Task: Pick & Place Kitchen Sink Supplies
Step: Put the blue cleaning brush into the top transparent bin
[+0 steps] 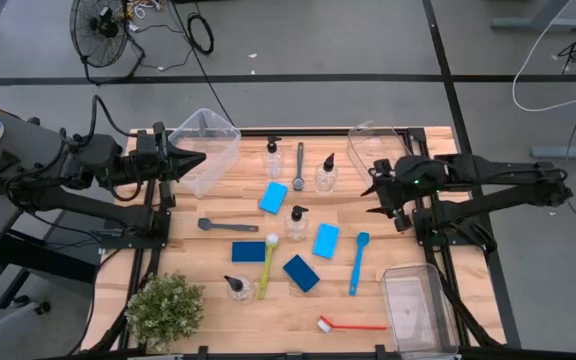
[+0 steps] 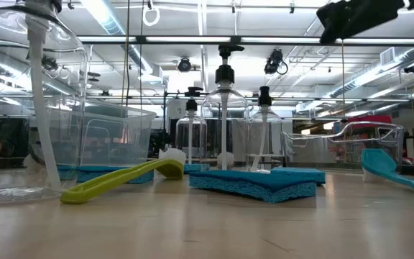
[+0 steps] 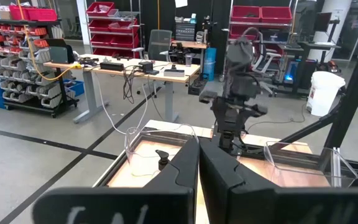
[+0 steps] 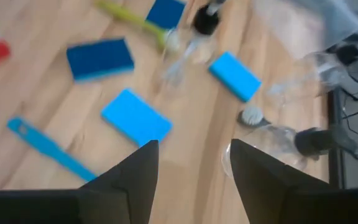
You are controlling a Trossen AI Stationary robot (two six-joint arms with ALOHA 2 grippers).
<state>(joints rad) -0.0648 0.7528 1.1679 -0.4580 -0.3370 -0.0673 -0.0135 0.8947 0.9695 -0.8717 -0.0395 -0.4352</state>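
Several blue sponges lie flat on the table, among them one (image 1: pixel 273 197) near the middle and one (image 1: pixel 325 240) to its right. Clear black-topped bottles (image 1: pixel 296 222) (image 1: pixel 273 158) stand upright. The brushes lie flat: grey (image 1: pixel 299 165), dark grey (image 1: pixel 226 226), yellow-green (image 1: pixel 268 262), blue (image 1: pixel 358 262) and red (image 1: pixel 351 324). My left gripper (image 1: pixel 193 158) is shut, raised over the table's left side beside a bin. My right gripper (image 1: pixel 378 190) is open, raised at the right side. It looks down on a light blue sponge (image 4: pixel 135 117) and the blue brush (image 4: pixel 48 149).
Clear plastic bins sit at the far left (image 1: pixel 206 148), far right (image 1: pixel 378 145) and near right (image 1: pixel 418 305). A bushy potted plant (image 1: pixel 165 308) stands at the near left corner. Bare wood shows along the near edge between the plant and the red brush.
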